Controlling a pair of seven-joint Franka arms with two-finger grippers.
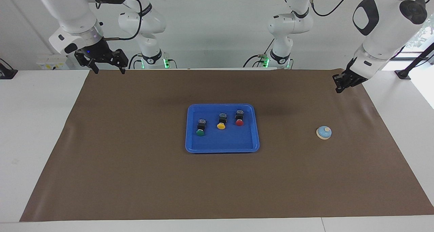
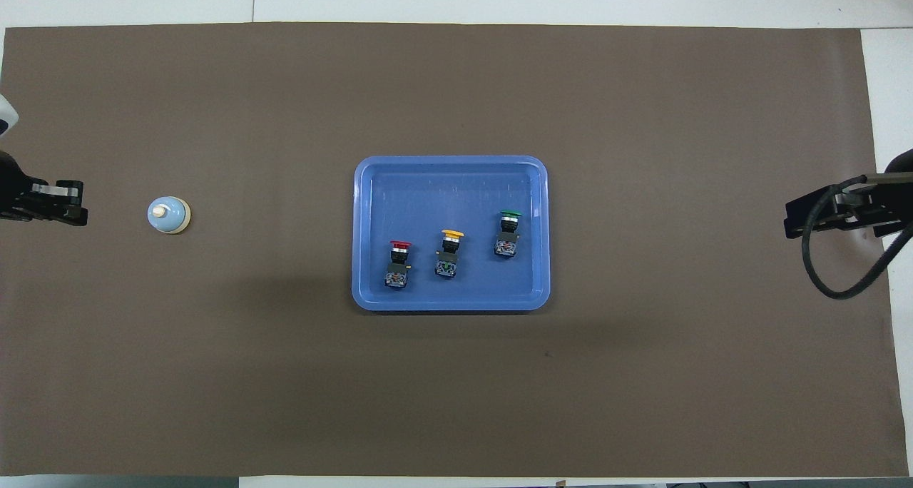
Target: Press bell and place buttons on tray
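Tray: shallow blue plastic rectangle, rounded corners, raised rim, glossy, at the middle of the mat. Three buttons lie in it on their sides, in the half nearer the robots, in a slanted row, apart from each other: black blocky bodies, round caps pointing away from the robots. Red button toward the left arm's end, yellow button in the middle, green button toward the right arm's end and slightly farther from the robots.

Bell: small light-blue dome, cream base, cream knob on top, upright on the mat well apart from the tray, toward the left arm's end.

Left gripper: fingertips together, fully closed, holding nothing, raised over the mat's edge at its own end, not touching the bell.

Right gripper: fingers spread wide, empty, raised over the mat's edge at its own end, waiting.

Mat: matte brown sheet, flat, covering most of the white table
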